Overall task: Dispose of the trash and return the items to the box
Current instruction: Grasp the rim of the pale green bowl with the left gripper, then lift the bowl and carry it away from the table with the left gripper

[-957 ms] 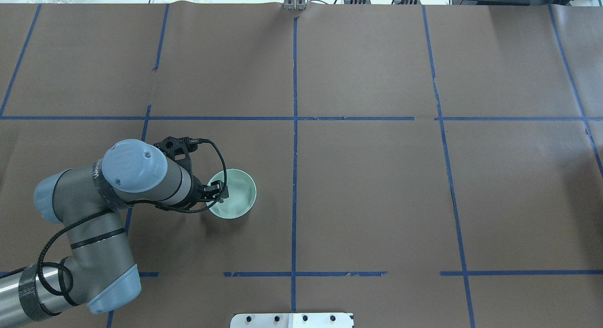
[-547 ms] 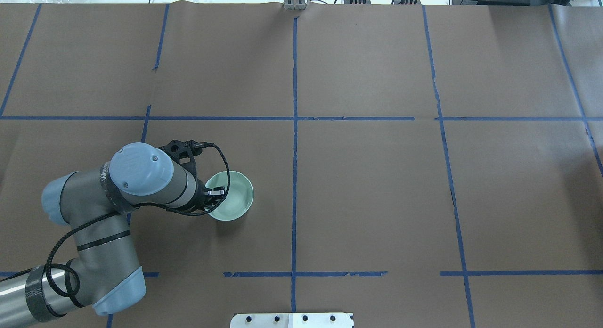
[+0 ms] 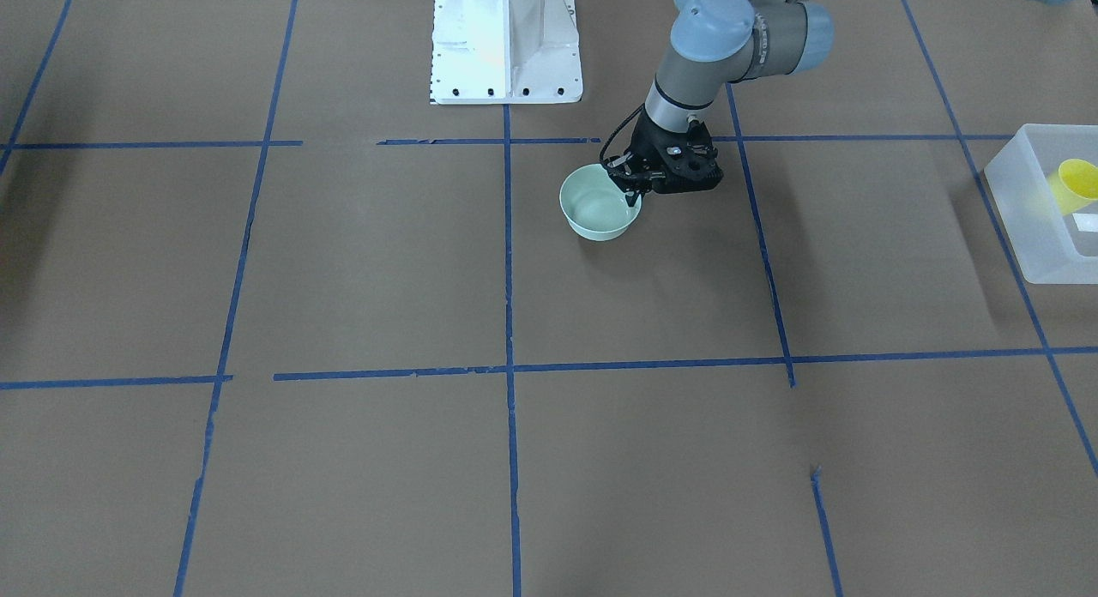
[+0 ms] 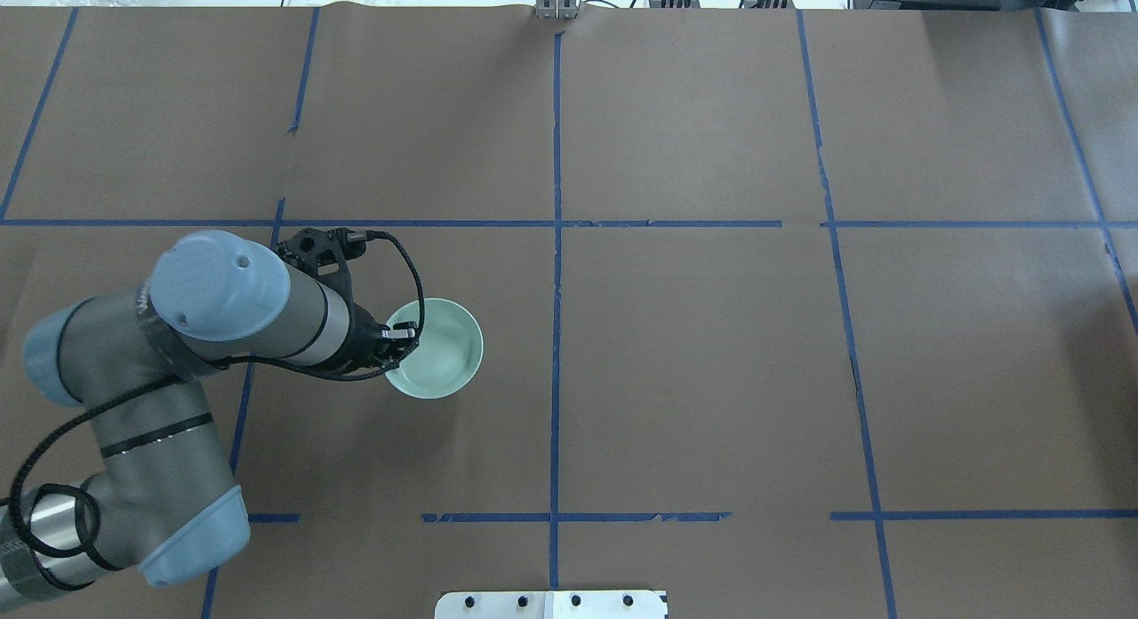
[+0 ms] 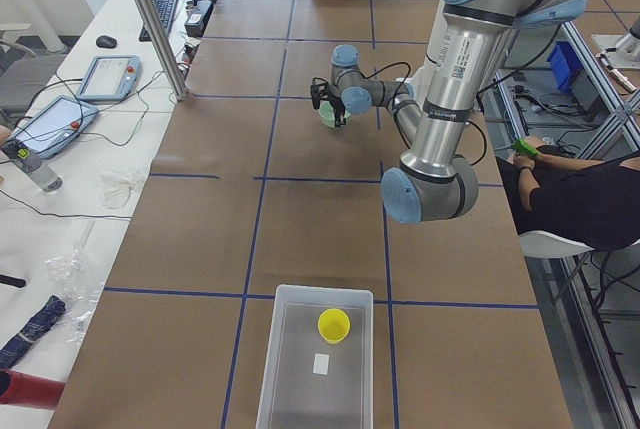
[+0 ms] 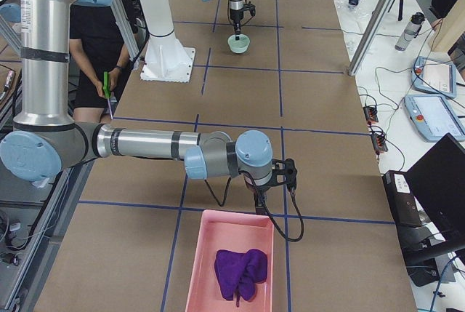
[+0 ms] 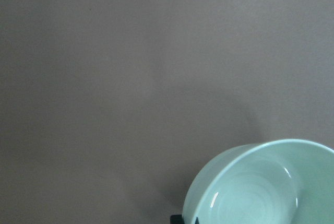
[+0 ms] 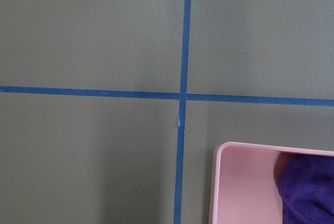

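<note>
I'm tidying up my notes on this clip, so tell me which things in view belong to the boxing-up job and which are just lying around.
Job: mint-green bowl, rim between the fingers of the left gripper; yellow cup, already in the translucent box; pink tray; purple cloth in it.
Lying about: tablets on the side bench.
</note>
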Robot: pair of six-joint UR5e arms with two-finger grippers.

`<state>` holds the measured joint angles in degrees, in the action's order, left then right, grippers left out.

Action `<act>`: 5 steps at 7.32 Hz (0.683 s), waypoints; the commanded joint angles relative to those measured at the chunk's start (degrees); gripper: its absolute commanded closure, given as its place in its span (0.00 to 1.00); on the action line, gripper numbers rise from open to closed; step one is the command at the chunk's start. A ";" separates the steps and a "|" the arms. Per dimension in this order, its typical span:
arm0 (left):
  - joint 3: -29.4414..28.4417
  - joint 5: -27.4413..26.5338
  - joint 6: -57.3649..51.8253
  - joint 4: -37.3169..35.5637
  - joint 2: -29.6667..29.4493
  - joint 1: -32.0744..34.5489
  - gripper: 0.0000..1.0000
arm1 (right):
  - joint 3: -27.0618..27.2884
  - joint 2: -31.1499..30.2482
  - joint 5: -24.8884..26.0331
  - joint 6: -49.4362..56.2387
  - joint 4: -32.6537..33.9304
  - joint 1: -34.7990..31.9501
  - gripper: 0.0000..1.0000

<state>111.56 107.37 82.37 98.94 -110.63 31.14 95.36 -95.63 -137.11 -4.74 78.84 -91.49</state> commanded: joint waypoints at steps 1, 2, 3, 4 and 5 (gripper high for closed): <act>3.91 0.12 -5.69 -6.29 0.24 5.76 1.00 | -0.09 -0.17 0.00 0.26 0.00 0.00 0.00; 3.92 0.12 -8.77 -6.39 0.68 8.03 1.00 | -0.26 -0.17 0.18 0.87 0.00 0.00 0.00; 3.92 0.20 -13.68 -6.30 2.34 10.93 1.00 | -0.26 -0.17 0.44 1.13 0.00 0.00 0.00; 3.92 1.95 -19.21 -6.30 3.40 13.57 1.00 | 0.78 -0.09 0.18 0.96 0.09 0.00 0.00; 3.66 4.83 -25.09 -6.30 5.23 16.81 1.00 | 2.10 -0.17 0.01 0.35 0.43 0.00 0.00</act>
<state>115.39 109.40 64.37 92.68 -107.38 44.13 96.13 -95.77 -136.92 -3.92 78.98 -91.50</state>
